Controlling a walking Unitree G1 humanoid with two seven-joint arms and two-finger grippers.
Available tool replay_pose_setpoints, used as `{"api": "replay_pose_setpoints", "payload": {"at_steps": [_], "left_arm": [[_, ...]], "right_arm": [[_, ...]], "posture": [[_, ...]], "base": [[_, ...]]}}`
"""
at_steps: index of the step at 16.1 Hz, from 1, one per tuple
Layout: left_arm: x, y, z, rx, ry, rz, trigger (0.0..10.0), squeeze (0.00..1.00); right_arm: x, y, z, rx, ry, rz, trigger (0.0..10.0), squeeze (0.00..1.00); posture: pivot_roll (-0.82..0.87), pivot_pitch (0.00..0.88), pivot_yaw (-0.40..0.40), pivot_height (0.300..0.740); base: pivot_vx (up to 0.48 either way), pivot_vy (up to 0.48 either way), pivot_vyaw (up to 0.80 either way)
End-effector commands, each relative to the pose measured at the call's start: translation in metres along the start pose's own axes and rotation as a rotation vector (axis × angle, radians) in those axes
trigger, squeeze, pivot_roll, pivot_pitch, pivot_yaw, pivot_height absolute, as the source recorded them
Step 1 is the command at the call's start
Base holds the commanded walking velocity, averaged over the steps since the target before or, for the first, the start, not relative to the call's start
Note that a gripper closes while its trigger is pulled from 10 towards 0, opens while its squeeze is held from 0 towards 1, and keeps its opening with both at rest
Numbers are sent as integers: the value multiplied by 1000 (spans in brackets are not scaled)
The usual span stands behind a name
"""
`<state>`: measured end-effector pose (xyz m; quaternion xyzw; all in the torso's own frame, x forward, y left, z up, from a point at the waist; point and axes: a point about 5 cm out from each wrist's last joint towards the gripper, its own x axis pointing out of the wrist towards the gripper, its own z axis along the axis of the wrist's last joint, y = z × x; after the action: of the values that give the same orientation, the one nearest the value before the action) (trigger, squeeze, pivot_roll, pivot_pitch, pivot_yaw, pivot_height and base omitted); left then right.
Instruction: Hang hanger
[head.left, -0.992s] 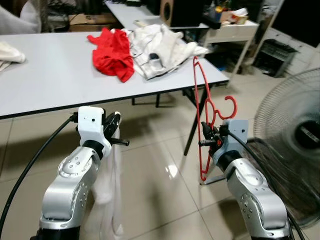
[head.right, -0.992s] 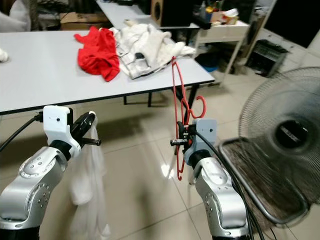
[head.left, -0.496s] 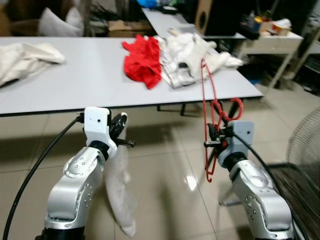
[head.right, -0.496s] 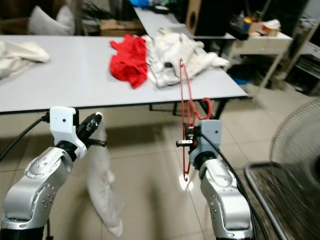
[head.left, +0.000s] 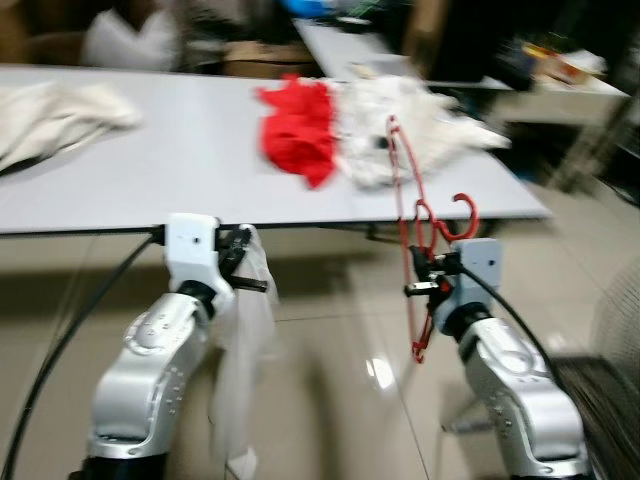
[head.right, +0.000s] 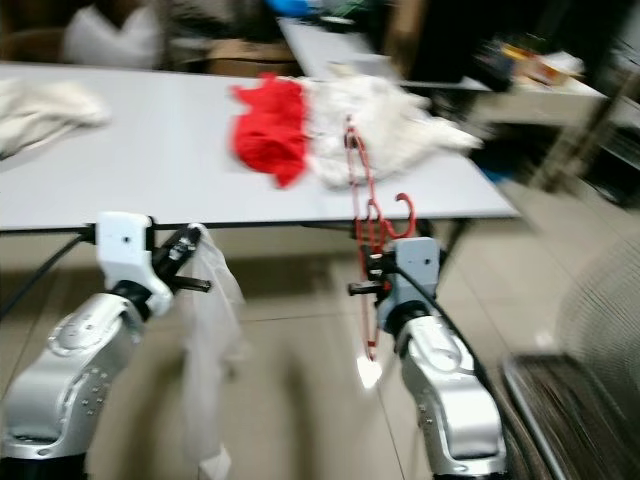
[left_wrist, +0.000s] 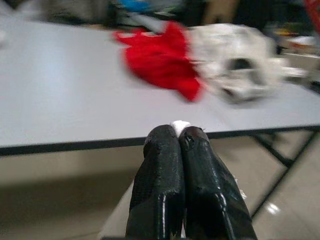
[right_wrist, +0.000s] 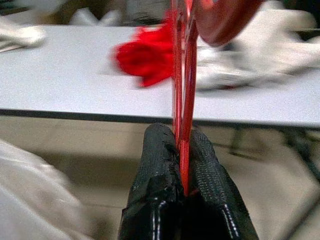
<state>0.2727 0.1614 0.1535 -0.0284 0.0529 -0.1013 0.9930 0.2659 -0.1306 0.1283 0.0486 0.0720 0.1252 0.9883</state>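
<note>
Two hands are held up in front of the grey table (head.left: 150, 170), both below its near edge. A red hanger (head.left: 415, 250) is pinched between the pressed-together fingers (right_wrist: 155, 200) of the right hand (head.left: 432, 287); it is held upright, edge-on, with its hook (head.left: 462, 212) beside the wrist and its top reaching above the table's edge. A white cloth (head.left: 243, 370) is clamped in the left hand (head.left: 243, 262), whose fingers (left_wrist: 160, 190) are closed on it, and it is seen hanging down toward the tiled floor (head.left: 330, 400). On the table, a red garment (head.left: 298, 140) is seen lying just beside a white garment (head.left: 415, 135), with another pale cloth (head.left: 55, 110) well apart toward the table's left end. Both eye views are blurred.
</note>
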Motion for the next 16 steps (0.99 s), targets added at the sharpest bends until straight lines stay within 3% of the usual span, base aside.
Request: {"api": "replay_pose_setpoints", "payload": {"at_steps": [1, 6, 10, 16], "left_arm": [[4, -2, 8, 11, -34, -13, 10000, 0], [14, -4, 15, 35, -61, -44, 10000, 0], [23, -5, 20, 53, -75, -82, 10000, 0], [35, -3, 34, 48, -104, -119, 10000, 0]], "right_arm": [[0, -2, 4, -18, -19, 3, 10000, 0], [4, -14, 10, -9, -30, -24, 10000, 0], [6, -23, 18, -78, -37, 34, 10000, 0], [5, -23, 27, -150, -47, 117, 10000, 0]], "posture": [[-145, 0, -75, 740], [-150, 0, -73, 740], [-154, 0, -55, 740], [-159, 0, -35, 740]], "base": [[326, 0, 800], [324, 0, 84], [326, 0, 0], [335, 0, 0]]}}
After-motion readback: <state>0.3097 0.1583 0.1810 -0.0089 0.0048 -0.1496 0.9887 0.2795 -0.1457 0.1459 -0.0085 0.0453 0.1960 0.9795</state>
